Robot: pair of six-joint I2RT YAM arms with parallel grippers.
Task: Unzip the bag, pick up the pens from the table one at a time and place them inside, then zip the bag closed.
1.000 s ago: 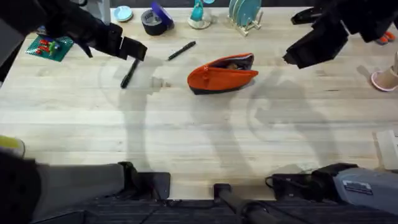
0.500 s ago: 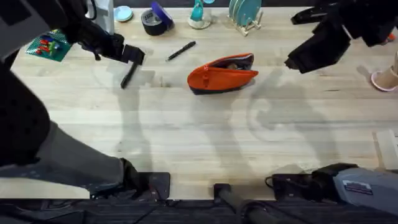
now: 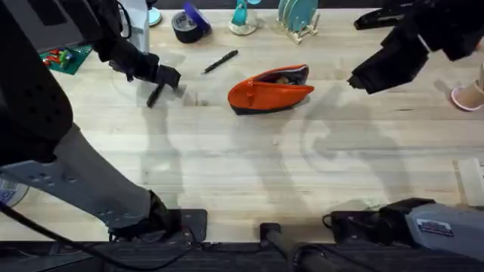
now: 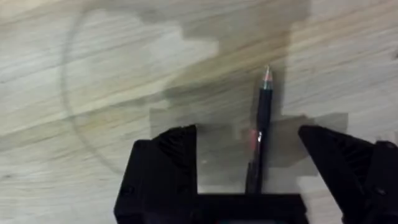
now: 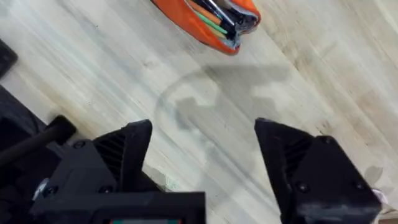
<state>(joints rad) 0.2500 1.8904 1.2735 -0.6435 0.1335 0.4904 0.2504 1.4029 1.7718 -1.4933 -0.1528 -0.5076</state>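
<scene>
Pouch status: the oblong orange fabric pencil bag (image 3: 268, 90) with its dark navy bottom strip is lying near the middle of the far half of the light wooden butcher-block table (image 3: 249, 166). Its zipper mouth is gaping open at the end facing the right arm, and the right wrist view is showing green and dark rod-shaped items already lying inside that opening (image 5: 214, 15).

Left gripper (image 3: 165, 78) is hanging low over the table at the far left, its black fingers (image 4: 177, 162) spread wide — released, clamping nothing. One slim black pen (image 4: 260, 127) is lying flat on the wood between those fingers in the left wrist view, closer to one finger than the other, touching neither as far as can be seen. From overhead the same pen (image 3: 155, 96) is poking out from under the gripper, angled toward the near-left.

Second slim black pen (image 3: 220, 61) is resting on the table between the left gripper and the bag, well apart from both, lying diagonally.

Right gripper (image 3: 354, 78) is hovering to the right of the bag, not touching it — fingers (image 5: 134, 146) parted wide, holding nothing, with bare wood showing between them.

Along the far edge, a black tape roll (image 3: 185, 26) and a teal plate rack (image 3: 296, 17) are standing behind the pens and the bag.
</scene>
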